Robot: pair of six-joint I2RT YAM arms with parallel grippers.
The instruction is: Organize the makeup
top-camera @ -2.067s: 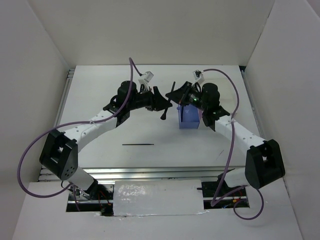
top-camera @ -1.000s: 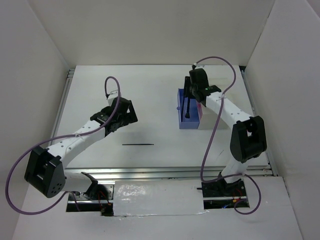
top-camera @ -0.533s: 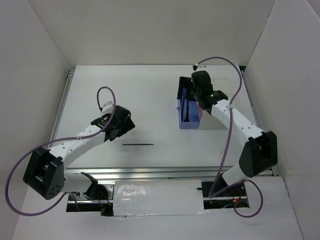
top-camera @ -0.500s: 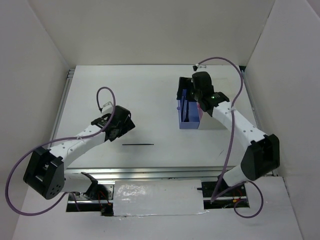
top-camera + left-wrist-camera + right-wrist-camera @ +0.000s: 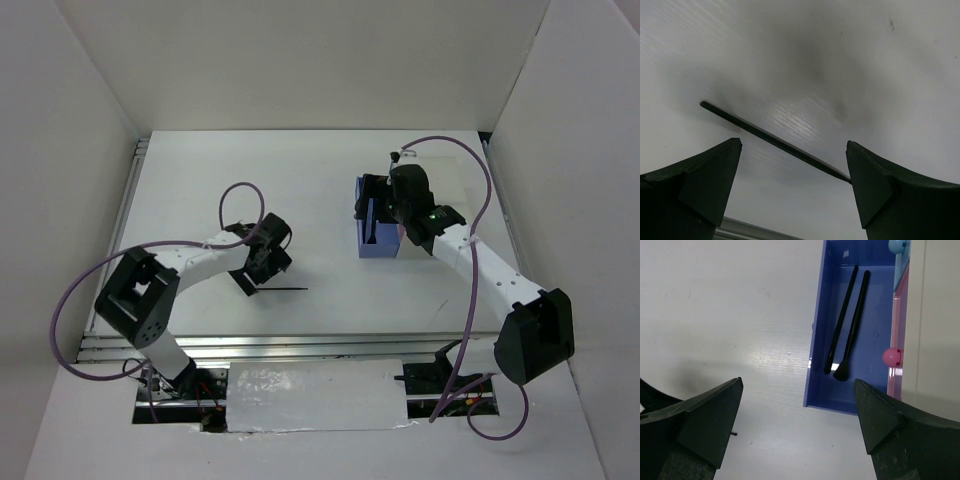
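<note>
Left gripper [image 5: 792,148] came down over the pencil [image 5: 775,142] near the front edge of the tabletop [image 5: 340,315], jaws wide, hiding one end; right gripper [image 5: 799,385], wide too, hangs over the blue drawer [image 5: 872,300].

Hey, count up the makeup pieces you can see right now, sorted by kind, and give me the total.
Thin black pencils: 2 (table pencil lying on the table; drawer pencil in the blue drawer)
Black brushes: 1 (brush beside the drawer pencil)
Total: 3
</note>
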